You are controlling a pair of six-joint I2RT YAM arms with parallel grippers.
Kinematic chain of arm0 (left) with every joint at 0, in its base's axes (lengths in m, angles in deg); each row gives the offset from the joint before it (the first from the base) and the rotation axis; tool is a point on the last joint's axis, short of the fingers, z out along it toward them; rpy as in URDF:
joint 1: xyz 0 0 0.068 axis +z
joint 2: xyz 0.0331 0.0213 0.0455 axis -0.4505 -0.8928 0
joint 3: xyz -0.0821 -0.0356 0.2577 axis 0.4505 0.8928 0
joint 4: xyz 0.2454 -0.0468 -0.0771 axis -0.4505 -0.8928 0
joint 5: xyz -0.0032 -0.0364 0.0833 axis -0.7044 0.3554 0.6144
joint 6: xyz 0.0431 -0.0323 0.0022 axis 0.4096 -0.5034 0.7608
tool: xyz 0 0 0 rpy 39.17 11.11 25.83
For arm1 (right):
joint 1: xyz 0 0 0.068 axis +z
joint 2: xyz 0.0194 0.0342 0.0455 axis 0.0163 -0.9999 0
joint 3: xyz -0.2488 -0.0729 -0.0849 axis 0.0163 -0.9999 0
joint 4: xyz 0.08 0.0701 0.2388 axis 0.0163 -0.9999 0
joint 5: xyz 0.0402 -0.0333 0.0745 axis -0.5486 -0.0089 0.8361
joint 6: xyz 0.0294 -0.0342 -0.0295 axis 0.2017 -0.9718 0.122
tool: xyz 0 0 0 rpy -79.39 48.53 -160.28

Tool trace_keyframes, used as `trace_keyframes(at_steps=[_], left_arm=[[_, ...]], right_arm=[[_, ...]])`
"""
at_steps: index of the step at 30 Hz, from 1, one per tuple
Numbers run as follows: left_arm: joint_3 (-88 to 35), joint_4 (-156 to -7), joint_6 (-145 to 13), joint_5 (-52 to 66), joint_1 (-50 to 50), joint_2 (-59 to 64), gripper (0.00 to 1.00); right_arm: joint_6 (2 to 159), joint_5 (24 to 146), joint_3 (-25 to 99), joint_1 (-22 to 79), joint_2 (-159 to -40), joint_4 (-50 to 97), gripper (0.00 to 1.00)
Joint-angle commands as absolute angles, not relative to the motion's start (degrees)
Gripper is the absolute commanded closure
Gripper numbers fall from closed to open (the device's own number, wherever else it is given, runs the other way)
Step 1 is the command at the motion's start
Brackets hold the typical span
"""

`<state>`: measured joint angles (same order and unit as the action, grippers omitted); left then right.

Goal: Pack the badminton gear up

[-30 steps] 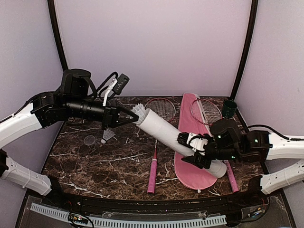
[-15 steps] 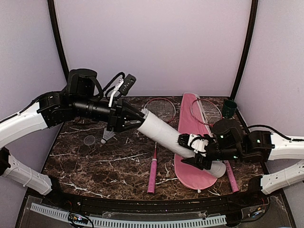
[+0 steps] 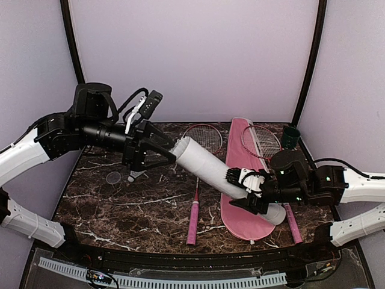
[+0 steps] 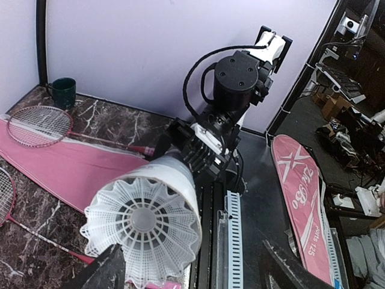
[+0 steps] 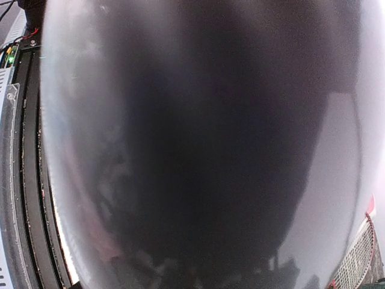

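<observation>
The white cardboard tube (image 3: 204,165) lay tilted above the table, its lower end over the long pink bag (image 3: 240,220) and its open mouth raised toward the left. Your right gripper (image 3: 248,191) was closed around the lower part of the tube and carried it. The right wrist view was filled by a dark blurred surface, so it told nothing more. In the left wrist view 1 feather shuttlecock (image 4: 141,223) sat in the mouth of the tube, with its skirt facing out. Your left gripper (image 3: 171,152) stood just before that mouth, its fingers (image 4: 108,271) spread wide and holding nothing. A 2nd shuttlecock (image 3: 133,176) stood on the marble table (image 3: 120,211) under the left arm. 1 red-framed racket (image 3: 202,138) lay behind the tube, the other racket (image 3: 260,142) partly on the bag. A dark green cup (image 3: 290,136) stood in the far right corner.
</observation>
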<state>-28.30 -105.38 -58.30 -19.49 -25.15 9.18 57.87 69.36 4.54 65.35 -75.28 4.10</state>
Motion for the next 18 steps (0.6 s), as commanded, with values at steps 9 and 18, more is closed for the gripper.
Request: trace_keyframes(at_steps=[9, 18], left_arm=[[-34.3, -114.3, -50.0, -20.5, -28.2, 3.0, 0.14], [-37.8, -116.6, -47.5, -22.8, -31.8, -4.5, 0.14]], right_arm=[[58.7, 69.4, 5.5, 65.4, -74.4, 7.6, 0.71], [58.7, 69.0, 5.5, 65.4, -74.7, 8.2, 0.71]])
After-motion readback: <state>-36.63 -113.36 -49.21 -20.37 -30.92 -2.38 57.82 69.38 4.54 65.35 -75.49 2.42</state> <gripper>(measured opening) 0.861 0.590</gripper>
